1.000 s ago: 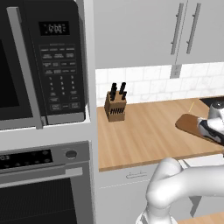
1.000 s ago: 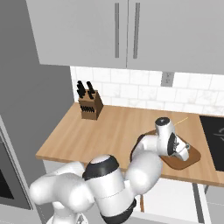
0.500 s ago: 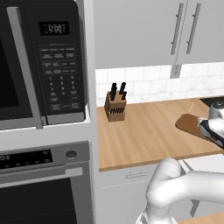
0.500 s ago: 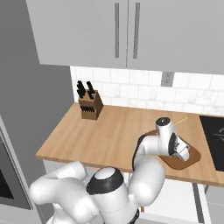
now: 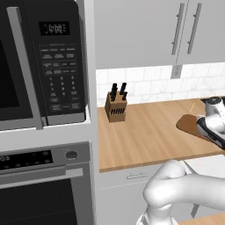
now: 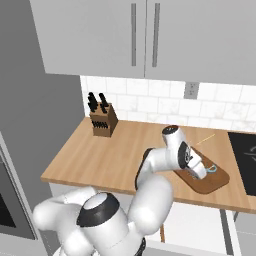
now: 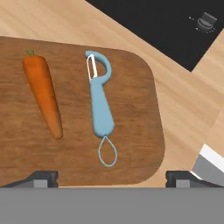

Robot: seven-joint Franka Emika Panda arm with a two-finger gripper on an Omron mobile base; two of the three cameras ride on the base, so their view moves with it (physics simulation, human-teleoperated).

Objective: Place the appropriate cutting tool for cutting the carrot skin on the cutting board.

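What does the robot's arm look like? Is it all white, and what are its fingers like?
Mostly white: the smooth, rounded white arm is built of fat tube-like segments with bulgy elbows. Dark grey-black bands ring its joints, and one shoulder joint has a dark cap. The hand carries a two-finger gripper whose fingertips are small, dark and blocky. No loose cables show.

The left base view looks forward and down from behind the arm's left, taking in the light wood counter (image 5: 149,132). The right base view faces that counter (image 6: 115,157) from the other side. The hand view looks steeply down, close over the brown wooden cutting board (image 7: 131,113).
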